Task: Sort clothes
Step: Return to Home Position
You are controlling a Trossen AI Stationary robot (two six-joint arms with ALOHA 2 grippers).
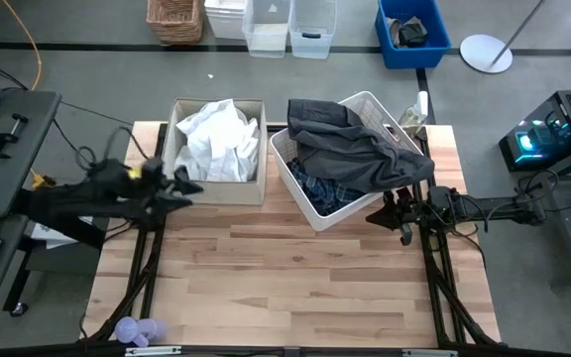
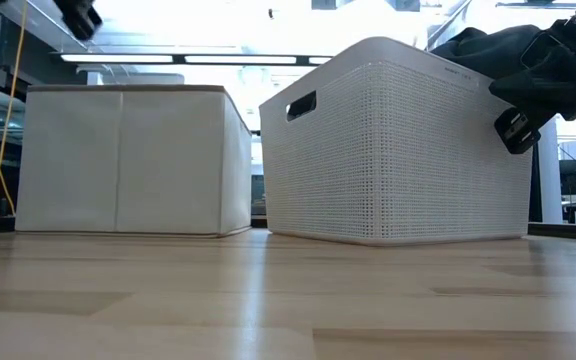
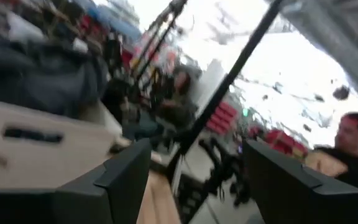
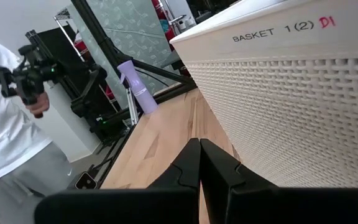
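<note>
White garments point(image 1: 216, 137) lie heaped in the beige fabric bin point(image 1: 178, 178) at the far left. A dark grey garment point(image 1: 360, 149) is draped over the white plastic basket point(image 1: 317, 210) and hangs over its right rim; blue plaid cloth point(image 1: 323, 190) shows beneath it. The dark green garment is not in view. My left gripper point(image 1: 188, 184) is open and empty, raised by the bin's near left corner. My right gripper point(image 1: 377, 214) is shut and empty beside the basket's near right wall point(image 4: 303, 118).
Bare wooden table point(image 1: 285, 288) stretches in front of the bin and basket. A purple object point(image 1: 137, 331) lies at the near left corner. A person in a white shirt point(image 4: 5, 143) stands beyond the table, and another person point(image 3: 353, 149) shows in the left wrist view.
</note>
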